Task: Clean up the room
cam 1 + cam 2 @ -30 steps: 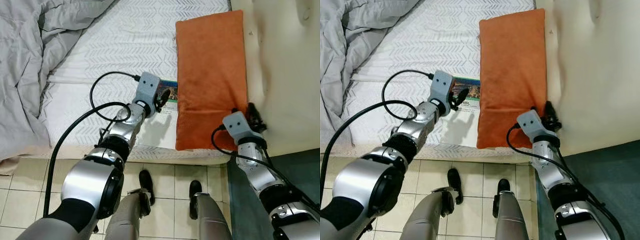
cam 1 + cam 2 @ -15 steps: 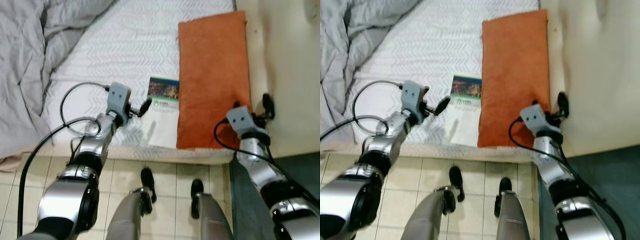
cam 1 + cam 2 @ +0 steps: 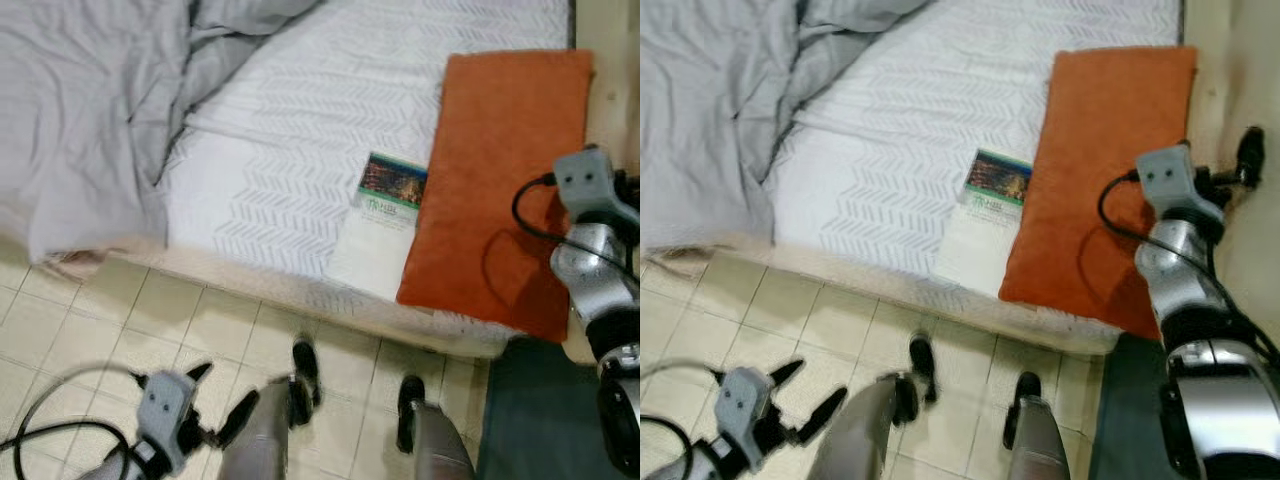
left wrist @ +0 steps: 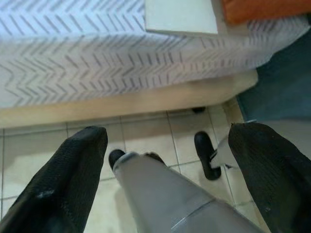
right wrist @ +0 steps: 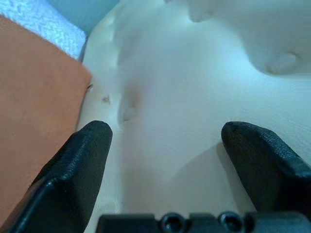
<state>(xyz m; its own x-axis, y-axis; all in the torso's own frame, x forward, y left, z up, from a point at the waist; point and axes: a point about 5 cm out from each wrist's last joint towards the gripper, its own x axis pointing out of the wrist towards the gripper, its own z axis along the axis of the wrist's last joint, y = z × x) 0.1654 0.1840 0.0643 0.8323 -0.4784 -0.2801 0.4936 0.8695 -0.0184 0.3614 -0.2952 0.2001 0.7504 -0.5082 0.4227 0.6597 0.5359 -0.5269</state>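
A: Start with the biggest thing. What's there?

B: The bed, its white zigzag sheet bare across the middle. A grey duvet is bunched over its left part and hangs off the near edge. The whole picture has swung since a second ago, so the camera has moved; the bed sits further right and at a slant, and much more tiled floor shows below it.

A: And on the bed?

B: An orange pillow lies flat at the right end, against the cream headboard. Just left of it, touching its edge, is a booklet, picture cover at the top, white below, reaching the mattress edge. Both lie as they did earlier.

A: The arms?

B: That's the big change. A second ago the left gripper was over the bed right at the booklet. Now it is out over the floor, beside the robot's leg, well apart from the booklet. Its fingers are spread wide and hold nothing.

A: The right one?

B: The right gripper has risen from the pillow's near corner to beside the pillow's right edge, in front of the headboard. Its fingers are wide apart too, empty.

A: Anything holding other things?

B: Only the bed.
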